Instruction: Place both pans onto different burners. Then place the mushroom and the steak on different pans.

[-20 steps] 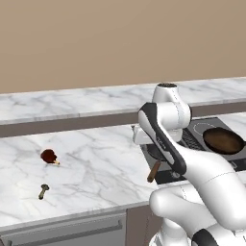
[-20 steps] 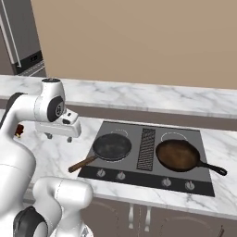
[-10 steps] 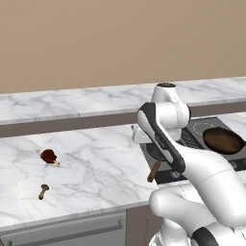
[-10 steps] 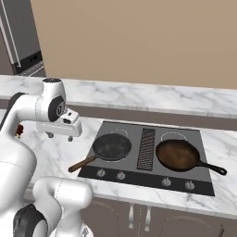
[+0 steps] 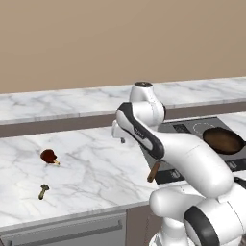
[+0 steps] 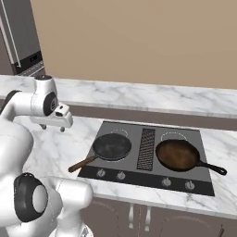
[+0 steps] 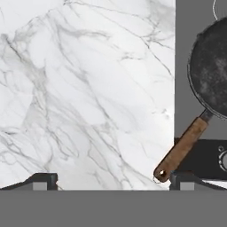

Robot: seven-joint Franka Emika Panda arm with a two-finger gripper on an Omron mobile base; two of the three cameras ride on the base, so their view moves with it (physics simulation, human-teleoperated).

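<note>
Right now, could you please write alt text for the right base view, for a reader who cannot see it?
Two pans sit on a dark cooktop: a black pan with a wooden handle on the left, a reddish-brown pan on the right. The white arm's open gripper hovers above the marble counter left of them.

Two pans sit on the cooktop set into the surface: one pan on the burner at 9 o'clock, its handle running out toward 8 over the cooktop's edge; the other pan at 3 o'clock. Well apart toward 9 lies the steak, with the mushroom near it at its 6 o'clock.
</note>
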